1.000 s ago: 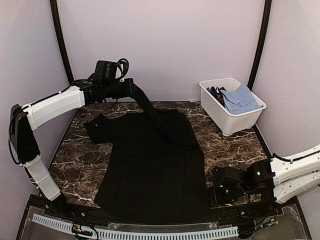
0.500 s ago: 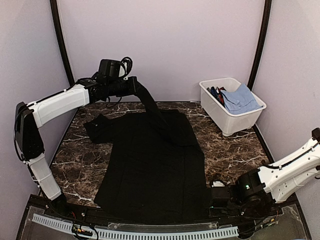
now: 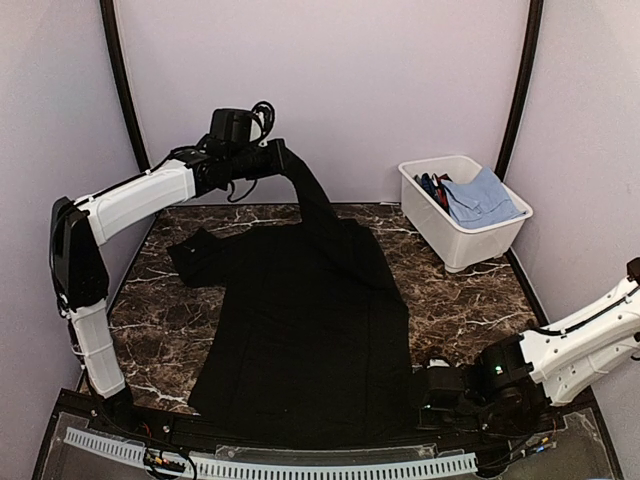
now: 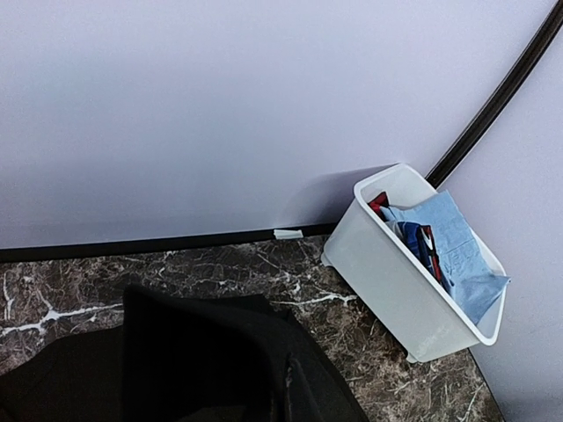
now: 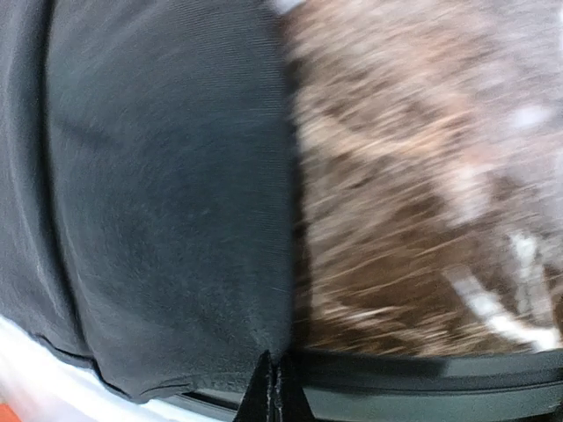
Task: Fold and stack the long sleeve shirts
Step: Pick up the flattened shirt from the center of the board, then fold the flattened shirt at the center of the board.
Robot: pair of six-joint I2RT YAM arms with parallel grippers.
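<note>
Hanging by one sleeve from the clamped left gripper (image 3: 284,158) — black shirt (image 3: 300,330) — hem pinched in right gripper (image 5: 270,389)

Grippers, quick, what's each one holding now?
Left gripper: closed, holding the black shirt by its sleeve.
Right gripper: closed, pinching that shirt's near edge.

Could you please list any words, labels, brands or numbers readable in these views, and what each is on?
None can be read. The black shirt shows no print, the white bin is plain, and the clothes in it show colours but no lettering. The right wrist view is blurred.
</note>
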